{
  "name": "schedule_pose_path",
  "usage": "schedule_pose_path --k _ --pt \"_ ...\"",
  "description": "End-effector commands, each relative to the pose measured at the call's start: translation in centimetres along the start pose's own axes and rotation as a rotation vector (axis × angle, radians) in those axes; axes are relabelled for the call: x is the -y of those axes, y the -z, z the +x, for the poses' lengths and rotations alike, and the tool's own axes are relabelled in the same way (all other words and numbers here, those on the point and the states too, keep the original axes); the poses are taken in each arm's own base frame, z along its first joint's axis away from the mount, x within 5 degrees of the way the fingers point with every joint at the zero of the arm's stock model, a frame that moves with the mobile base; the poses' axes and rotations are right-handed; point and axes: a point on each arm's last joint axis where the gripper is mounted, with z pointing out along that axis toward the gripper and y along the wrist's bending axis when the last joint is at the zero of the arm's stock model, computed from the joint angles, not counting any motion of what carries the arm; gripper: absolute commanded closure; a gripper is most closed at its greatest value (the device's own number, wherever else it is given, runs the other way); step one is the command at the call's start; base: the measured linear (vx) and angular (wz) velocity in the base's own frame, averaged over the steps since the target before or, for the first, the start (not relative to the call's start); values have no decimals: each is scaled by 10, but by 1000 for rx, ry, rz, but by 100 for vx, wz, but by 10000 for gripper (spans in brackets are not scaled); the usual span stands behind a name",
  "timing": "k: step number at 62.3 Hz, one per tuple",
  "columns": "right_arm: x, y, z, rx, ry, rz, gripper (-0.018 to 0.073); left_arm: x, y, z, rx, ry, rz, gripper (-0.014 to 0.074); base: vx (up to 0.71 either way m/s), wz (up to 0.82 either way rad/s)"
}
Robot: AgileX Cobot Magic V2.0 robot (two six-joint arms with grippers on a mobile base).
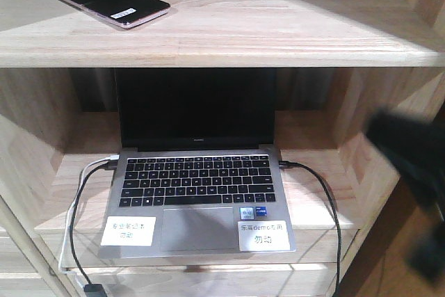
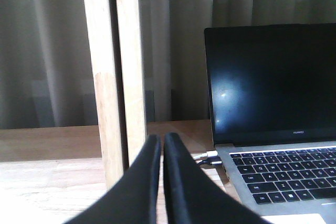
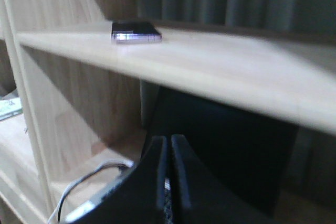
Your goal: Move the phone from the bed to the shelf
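The black phone (image 1: 108, 1) with a rose-gold edge and a small white sticker lies flat on the upper board of the pale wood shelf (image 1: 278, 33), at its left. From the right wrist the phone (image 3: 136, 31) shows edge-on, far up the board. My right gripper (image 3: 168, 141) is shut and empty, below that board, in front of the laptop. A dark blur at the right of the front view is that arm (image 1: 410, 165). My left gripper (image 2: 162, 139) is shut and empty, low beside a shelf upright (image 2: 113, 77). The bed is out of view.
An open grey laptop (image 1: 201, 199) with a black screen sits on the lower shelf board, with white stickers on its palm rest. Black and white cables (image 1: 76, 206) run from its left side and a black cable (image 1: 327, 206) from its right. Curtains hang behind the shelf.
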Motion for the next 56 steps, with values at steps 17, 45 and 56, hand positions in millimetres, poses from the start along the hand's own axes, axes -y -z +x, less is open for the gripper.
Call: schedule_pose_path --k 17,45,56 --pt "1 31 41 62 -14 52 564 -1 2 -15 105 19 -5 595 0 0" --pt "1 31 42 58 -14 47 564 -1 2 -15 105 19 -5 595 0 0" --pt "1 31 42 58 -14 48 564 -1 2 -15 105 19 -5 595 0 0"
